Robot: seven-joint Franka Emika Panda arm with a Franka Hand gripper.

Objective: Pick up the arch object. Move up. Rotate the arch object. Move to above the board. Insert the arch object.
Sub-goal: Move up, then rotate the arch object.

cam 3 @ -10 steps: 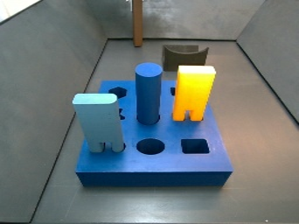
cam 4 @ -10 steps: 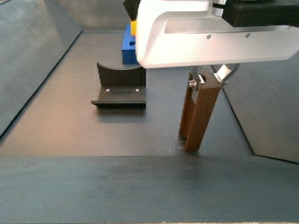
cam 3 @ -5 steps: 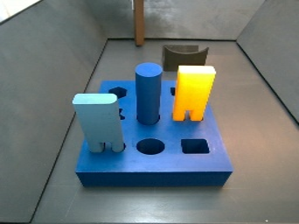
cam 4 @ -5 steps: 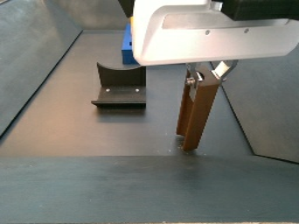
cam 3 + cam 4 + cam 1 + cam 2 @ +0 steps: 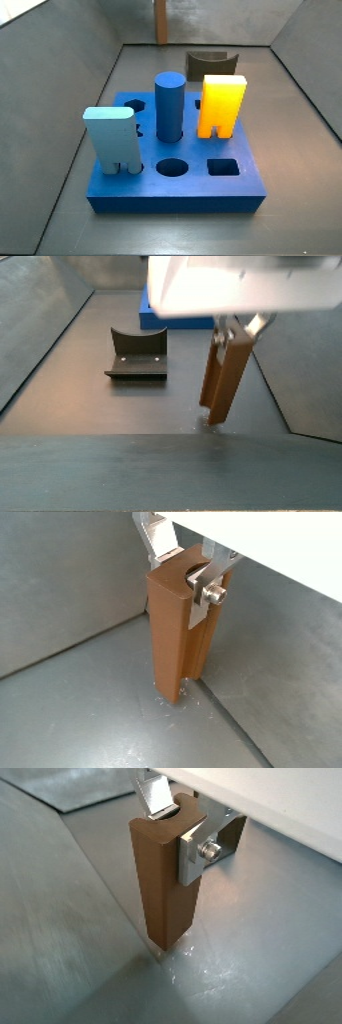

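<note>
The arch object is a tall orange-brown slab, hanging upright near the back wall. My gripper is shut on its top end, under the blurred white wrist housing. In both wrist views the silver fingers clamp the arch object at its curved notch; the gripper is closed on it. The slab's lower end is close above the grey floor. In a side view it shows as a thin bar at the far back. The blue board lies in front.
On the board stand a yellow notched block, a dark blue cylinder and a light blue block. A dark grey-brown scooped block lies behind the board. Grey walls enclose the floor.
The arch object has risen a little with the gripper shut on it; its lower end sits higher than before. Nothing on the board has moved.
</note>
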